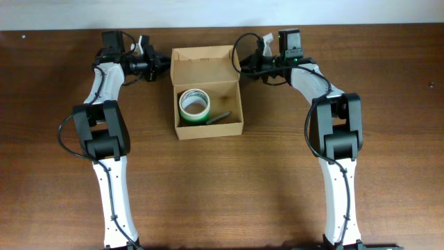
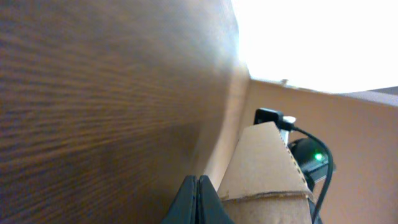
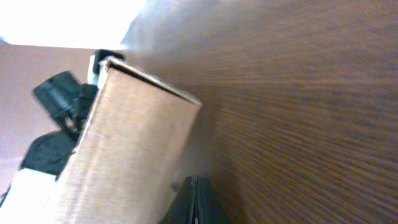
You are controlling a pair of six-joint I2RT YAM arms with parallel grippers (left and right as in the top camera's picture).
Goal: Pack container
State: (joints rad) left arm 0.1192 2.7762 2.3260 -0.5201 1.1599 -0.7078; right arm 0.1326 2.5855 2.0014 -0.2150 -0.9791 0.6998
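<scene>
The container [image 1: 182, 129], a tan cardboard box, sits open at the middle of the table with its flap lid [image 1: 202, 64] standing up at the back. Inside lie a white and green tape roll [image 1: 195, 104] and a dark pen [image 1: 220, 117]. My left gripper [image 1: 165, 64] is shut and empty beside the lid's left edge; in the left wrist view the gripper [image 2: 197, 186] sits next to the cardboard [image 2: 264, 162]. My right gripper [image 1: 241, 64] is shut and empty at the lid's right edge; in the right wrist view the gripper [image 3: 193, 186] is by the box wall [image 3: 124, 143].
The brown wooden table [image 1: 277, 187] lies all around the box. A pale wall strip [image 1: 222, 12] runs along the far edge. Both arms reach from the front corners up to the back of the table.
</scene>
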